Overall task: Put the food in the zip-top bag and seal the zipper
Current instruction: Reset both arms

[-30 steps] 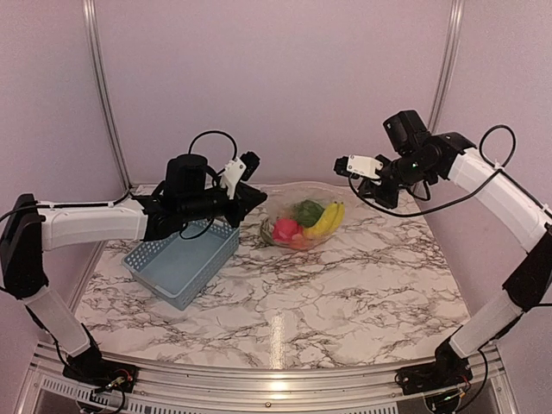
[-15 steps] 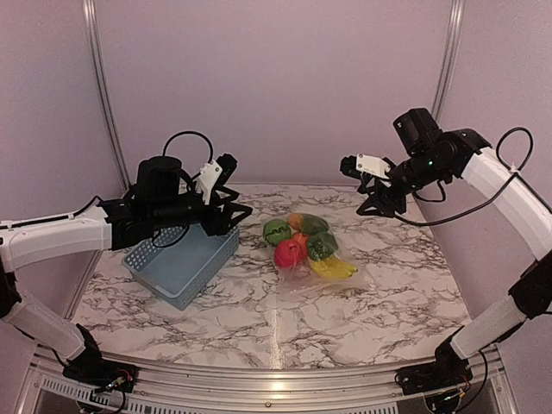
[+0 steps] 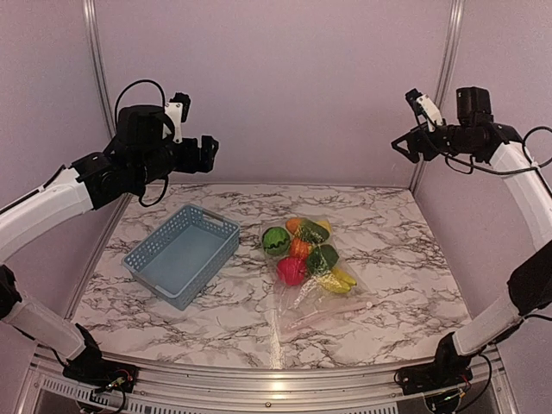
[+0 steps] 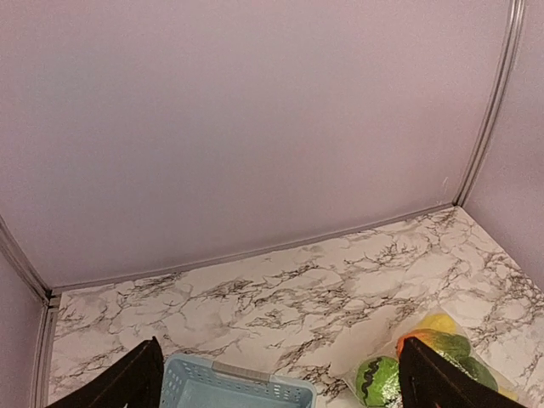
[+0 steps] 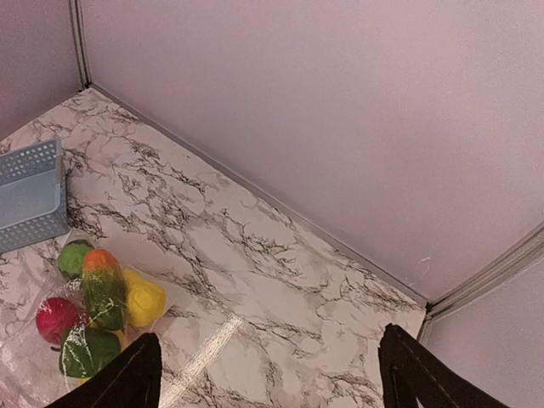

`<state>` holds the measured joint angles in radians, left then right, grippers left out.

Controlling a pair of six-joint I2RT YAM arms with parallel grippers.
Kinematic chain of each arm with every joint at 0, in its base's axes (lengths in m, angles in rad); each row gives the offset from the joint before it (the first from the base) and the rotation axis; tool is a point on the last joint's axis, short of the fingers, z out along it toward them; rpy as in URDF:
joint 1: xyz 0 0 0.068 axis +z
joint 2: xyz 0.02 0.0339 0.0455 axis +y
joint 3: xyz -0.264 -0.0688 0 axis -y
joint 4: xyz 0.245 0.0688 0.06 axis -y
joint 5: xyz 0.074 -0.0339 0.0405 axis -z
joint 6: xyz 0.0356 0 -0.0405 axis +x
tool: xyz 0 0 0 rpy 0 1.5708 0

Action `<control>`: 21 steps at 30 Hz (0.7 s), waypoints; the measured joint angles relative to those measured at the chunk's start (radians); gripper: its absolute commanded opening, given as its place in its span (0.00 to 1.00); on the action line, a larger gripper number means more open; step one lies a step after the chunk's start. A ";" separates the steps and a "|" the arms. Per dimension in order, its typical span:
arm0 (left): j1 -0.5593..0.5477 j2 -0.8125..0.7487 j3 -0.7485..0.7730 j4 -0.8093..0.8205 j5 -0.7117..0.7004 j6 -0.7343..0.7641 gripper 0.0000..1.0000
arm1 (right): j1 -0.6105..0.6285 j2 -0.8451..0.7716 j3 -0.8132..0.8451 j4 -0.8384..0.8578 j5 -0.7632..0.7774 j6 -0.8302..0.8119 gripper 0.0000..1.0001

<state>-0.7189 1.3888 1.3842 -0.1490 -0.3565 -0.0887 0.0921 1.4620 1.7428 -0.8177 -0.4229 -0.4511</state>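
The zip-top bag lies flat on the marble bench, below and between the two hands and well apart from both. It contains the food, bunched at its far end: a striped green melon, a red apple, an orange piece, a green piece, a yellow banana and a yellow pear. The zipper is a pinkish strip across the near end of the bag, apart from the fruit; whether it is pressed shut cannot be determined. The blue-grey basket sits on the bench below the left hand, beside the bag and not touching it. The left hand is raised near the back wall with its jaws spread wide and nothing between them. The right hand is raised on the opposite side, jaws likewise spread and holding nothing. The top view alone shows the whole bag, including the zipper, and both arms. The left wrist view shows only the far rim of the basket and, at lower right, the melon with the fruit just behind it; the apple lies outside its frame. The right wrist view shows one corner of the basket at its left edge and the fruit cluster under crinkled film at lower left, apple included.
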 measured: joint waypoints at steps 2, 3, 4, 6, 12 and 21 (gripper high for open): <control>0.001 0.003 0.002 -0.018 -0.067 -0.048 0.99 | -0.037 -0.021 -0.061 0.114 -0.007 0.053 0.92; 0.001 0.003 -0.008 -0.020 -0.099 -0.073 0.99 | -0.042 -0.040 -0.112 0.169 -0.008 0.072 0.98; 0.001 0.001 -0.022 -0.018 -0.125 -0.094 0.99 | -0.042 -0.063 -0.171 0.221 -0.009 0.094 0.98; 0.001 -0.009 -0.066 -0.010 -0.162 -0.122 0.99 | -0.041 -0.109 -0.288 0.303 -0.005 0.142 0.99; 0.001 -0.019 -0.118 -0.014 -0.217 -0.159 0.99 | -0.040 -0.188 -0.478 0.429 0.118 0.286 0.99; 0.001 -0.022 -0.115 -0.015 -0.223 -0.162 0.99 | -0.040 -0.238 -0.485 0.470 0.213 0.318 0.98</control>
<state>-0.7181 1.3666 1.2694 -0.1638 -0.5793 -0.2504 0.0521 1.2236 1.2575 -0.3473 -0.2096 -0.1333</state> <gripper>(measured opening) 0.989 0.985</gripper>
